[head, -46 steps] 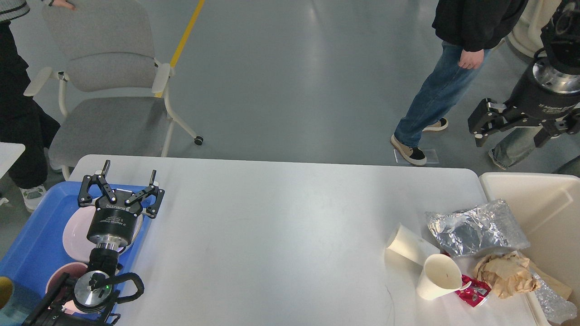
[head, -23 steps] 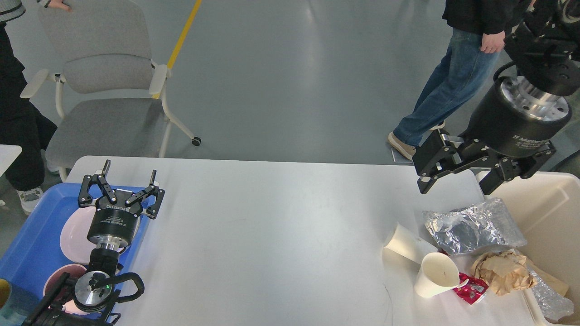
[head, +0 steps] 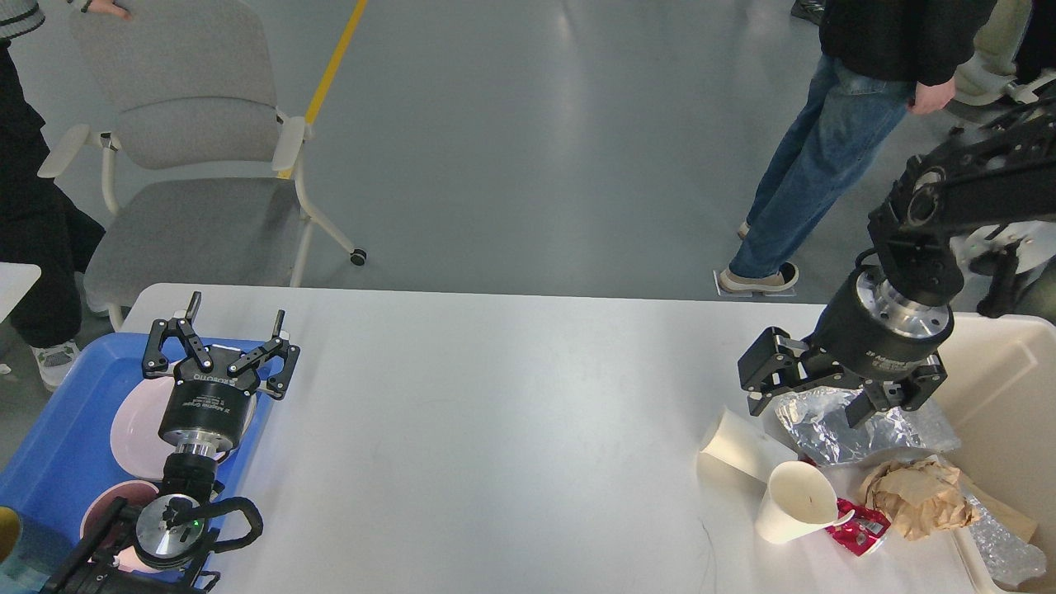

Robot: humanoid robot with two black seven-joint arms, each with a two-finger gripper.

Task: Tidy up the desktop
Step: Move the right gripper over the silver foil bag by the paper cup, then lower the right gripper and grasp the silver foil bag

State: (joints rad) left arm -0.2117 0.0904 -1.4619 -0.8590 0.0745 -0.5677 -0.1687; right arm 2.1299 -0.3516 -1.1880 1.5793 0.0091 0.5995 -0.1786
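Note:
The white desktop (head: 495, 412) fills the lower view. At its right end lie a crumpled silver foil bag (head: 895, 433), two tipped paper cups (head: 738, 445) (head: 796, 503), a red wrapper (head: 862, 528) and a ball of brown paper (head: 920, 487). My right gripper (head: 807, 411) is open and points down high above the foil bag's left part. My left gripper (head: 237, 312) is open and empty above the blue tray's far right edge.
A blue tray (head: 49, 437) at the left holds pink plates (head: 136, 429) and a pink bowl (head: 99, 507). A cream bin (head: 1006, 379) stands at the right edge. A grey chair (head: 198, 181) and a walking person (head: 825, 140) are beyond the table.
My right arm has swung down and leftward from high off the table's right side to well above the foil bag. The left arm has not moved. The person has stepped rightward.

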